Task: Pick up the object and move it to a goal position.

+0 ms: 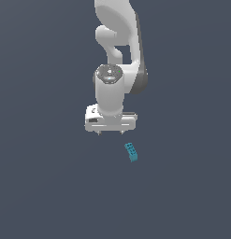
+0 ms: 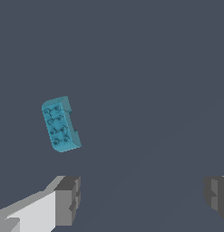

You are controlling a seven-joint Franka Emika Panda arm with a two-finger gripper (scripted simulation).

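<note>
The object (image 1: 131,152), a small teal-blue oblong block, lies on the plain dark grey counter (image 1: 37,186) slightly below and right of centre in the exterior view. Its long axis is tilted, running from upper left to lower right of that frame. One face carries two rows of dark dots; this face is turned upward and toward the camera. In the wrist view the object (image 2: 60,123) appears in the left half of the frame, a little below mid-height, with the dotted face plainly visible and a lighter teal side face along its right edge.

The white arm (image 1: 118,37) enters from the top centre of the exterior view and ends in the gripper (image 1: 110,132), which sits just above centre of the frame, pointing downward. Two short dark tips show beneath the white gripper body, set apart from each other. The object lies below and to the right of these tips, near them but not touching, and not between them.

In the wrist view the two fingers (image 2: 68,199) stand at the lower left and lower right of the frame, widely separated, with bare counter (image 2: 145,90) between them. The fingers hold nothing. The object lies above the left-hand finger in that frame, clear of it.
</note>
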